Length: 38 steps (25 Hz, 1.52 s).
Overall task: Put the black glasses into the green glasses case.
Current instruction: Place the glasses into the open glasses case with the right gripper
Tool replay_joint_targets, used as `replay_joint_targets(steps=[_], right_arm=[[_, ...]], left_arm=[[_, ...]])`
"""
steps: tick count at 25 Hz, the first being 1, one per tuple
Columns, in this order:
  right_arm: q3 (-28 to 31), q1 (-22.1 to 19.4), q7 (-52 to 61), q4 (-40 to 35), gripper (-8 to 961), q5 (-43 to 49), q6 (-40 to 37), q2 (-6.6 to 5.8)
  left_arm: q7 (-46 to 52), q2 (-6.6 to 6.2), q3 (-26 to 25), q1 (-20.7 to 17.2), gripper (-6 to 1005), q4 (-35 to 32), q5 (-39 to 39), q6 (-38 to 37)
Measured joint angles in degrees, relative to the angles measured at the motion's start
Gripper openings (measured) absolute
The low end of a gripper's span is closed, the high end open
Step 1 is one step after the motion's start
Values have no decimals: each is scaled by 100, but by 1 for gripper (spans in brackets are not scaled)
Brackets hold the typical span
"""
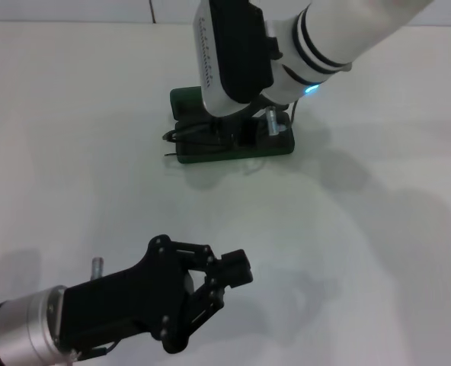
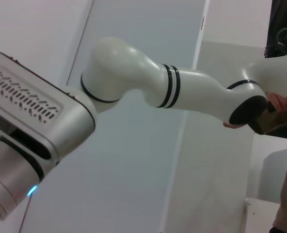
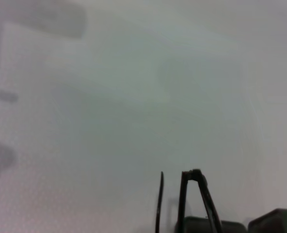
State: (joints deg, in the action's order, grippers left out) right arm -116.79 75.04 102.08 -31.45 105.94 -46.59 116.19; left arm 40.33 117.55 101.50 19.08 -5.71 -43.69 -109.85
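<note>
So the right hand (image 1: 237,126) is down over the open green glasses case (image 1: 275,145) at the far middle of the white table (image 1: 378,252), and its own body hides its fingers, can't tell their state. Thin bits of the black glasses (image 1: 181,137) poke out at the case's left end. Left hand (image 1: 222,278) hovers near-left, fingers nearly closed, holding nothing.

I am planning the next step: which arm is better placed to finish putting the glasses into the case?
Right. Its gripper is directly over the green glasses case, with the black glasses there. The left gripper is far nearer the robot.
</note>
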Motion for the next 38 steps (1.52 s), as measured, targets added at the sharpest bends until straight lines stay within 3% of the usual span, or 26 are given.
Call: replay_joint_targets(steps=[20,38], right_arm=[[-555,-75,364,180,130,-53,658,0],[-703,-74,710,252,133,-40,607,0]], left_arm=[[-6,49,-106,188,82,64,104,253],[-7,66,-192,145,82,62,116,254]])
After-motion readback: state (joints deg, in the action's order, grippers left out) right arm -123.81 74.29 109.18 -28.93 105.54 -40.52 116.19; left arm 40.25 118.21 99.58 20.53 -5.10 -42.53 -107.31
